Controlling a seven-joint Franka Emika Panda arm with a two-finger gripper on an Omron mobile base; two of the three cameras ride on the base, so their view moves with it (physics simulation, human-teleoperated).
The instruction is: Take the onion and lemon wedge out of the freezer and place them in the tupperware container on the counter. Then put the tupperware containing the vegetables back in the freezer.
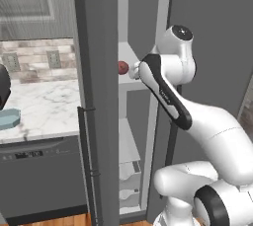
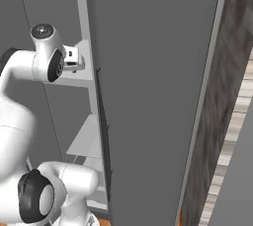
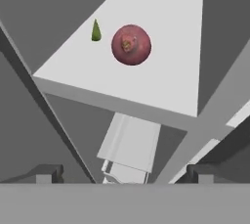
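Onion [image 3: 131, 45] and lemon wedge [image 3: 96, 31], one of each, sit on a white shelf [image 3: 161, 47] inside the freezer [image 1: 99, 96], the wedge just beside the onion and not touching it. The hand view looks down on both, with the gripper [image 3: 124, 174] spread wide, holding nothing, its two dark fingertips [image 3: 49, 173] standing well short of the shelf; lower white drawers [image 3: 129, 149] lie beneath. From the left base view the onion is a red spot at the shelf edge, right beside the arm, and the wedge cannot be made out. That view also gives one pale teal tupperware container [image 1: 9, 119] on the white marble counter [image 1: 44, 109], under a tiled backsplash [image 1: 34, 59] with two outlets. The right base view has the freezer's dark door [image 2: 148, 96] and a wood-grain panel [image 2: 222, 121].
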